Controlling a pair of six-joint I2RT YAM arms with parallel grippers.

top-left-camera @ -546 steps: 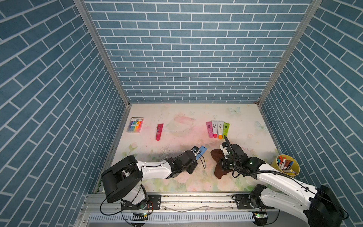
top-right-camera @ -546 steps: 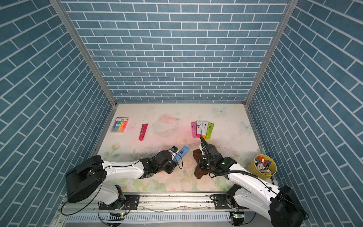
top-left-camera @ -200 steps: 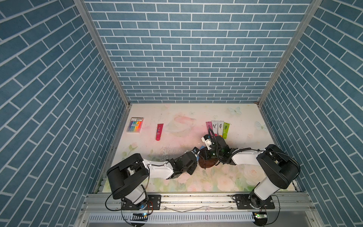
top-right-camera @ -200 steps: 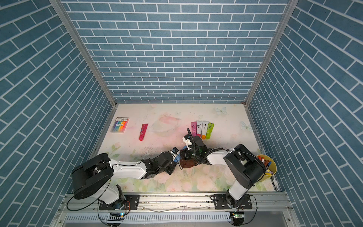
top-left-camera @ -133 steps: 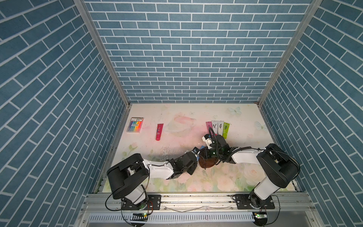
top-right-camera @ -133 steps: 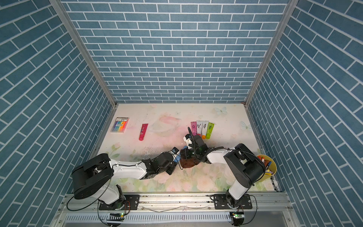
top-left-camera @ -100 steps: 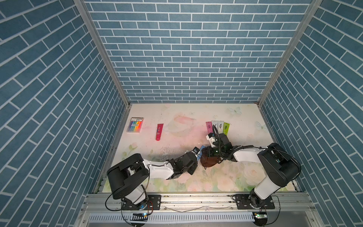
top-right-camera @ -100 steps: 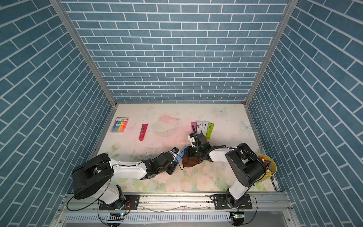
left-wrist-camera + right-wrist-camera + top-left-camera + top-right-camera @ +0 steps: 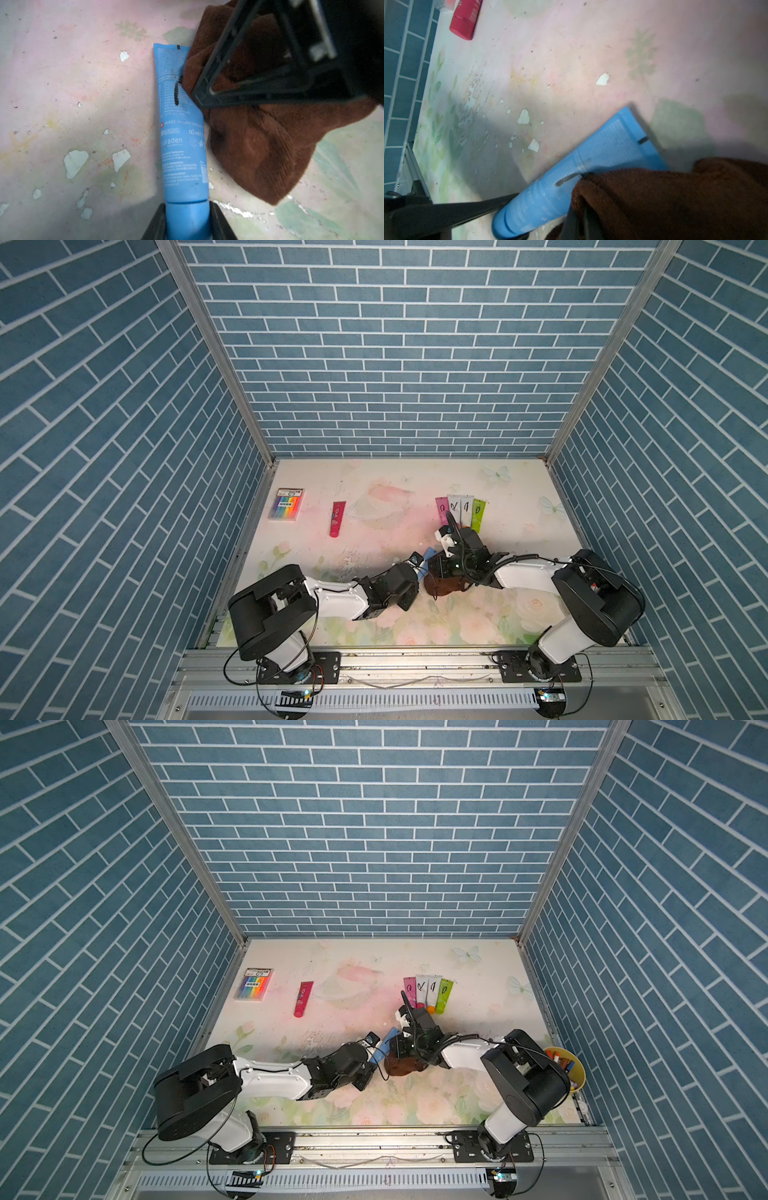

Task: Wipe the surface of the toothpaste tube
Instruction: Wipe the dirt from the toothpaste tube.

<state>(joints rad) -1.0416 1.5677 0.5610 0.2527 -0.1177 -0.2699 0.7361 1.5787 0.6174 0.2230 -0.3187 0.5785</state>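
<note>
The blue toothpaste tube (image 9: 182,145) lies flat on the table (image 9: 374,497), near its front middle. The left tool (image 9: 187,219) is clamped narrowly on the tube's cap end. The right tool (image 9: 579,222) is pinched tight on a fold of the brown cloth (image 9: 270,145), which presses against 1 long edge of the tube.

A black mark (image 9: 177,93) shows on the tube, its upper end tucked under the cloth. Since only the cap is held, a sideways push would likely swing the flat tail away, so the cloth would rub the table instead. Too much downward force could twist the tube out of the left tool's grip or bunch the cloth.

The only container is a yellow cup (image 9: 582,1077) at the table's right edge, well apart, holding coloured markers (image 9: 563,1063).
</note>
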